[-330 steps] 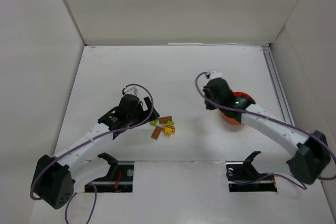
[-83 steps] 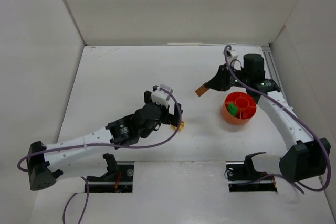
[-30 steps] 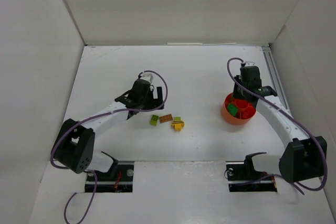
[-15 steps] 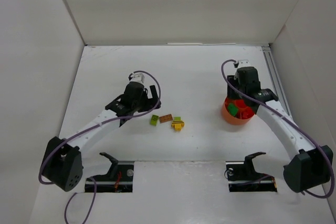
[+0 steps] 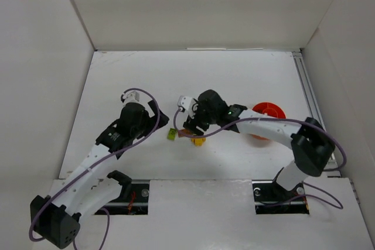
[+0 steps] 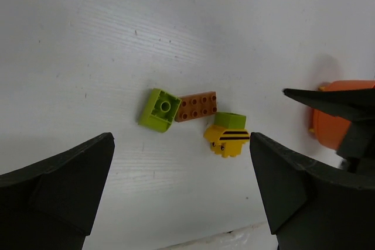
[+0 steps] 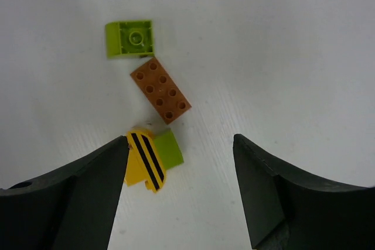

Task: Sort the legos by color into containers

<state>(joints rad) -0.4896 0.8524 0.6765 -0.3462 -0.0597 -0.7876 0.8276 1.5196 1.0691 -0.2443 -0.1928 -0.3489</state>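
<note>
Looking down from above, I see my left fingers just left of the lime brick. My right fingers reach across over the little cluster, so only the yellow striped brick shows clearly beneath them. The orange bowl sits well to the right, partly behind my right arm. From my left wrist, the left fingers are spread wide with nothing between them. On the white tabletop this view adds the brown plate, touching the lime brick, and a small lime piece against the yellow one. From my right wrist, the right fingers also stand apart and empty above the same four bricks, though the bowl is out of sight there. Half a second ago my right arm was over the bowl; it has swung to the bricks, its fingers have parted, and the bricks have not moved.
</note>
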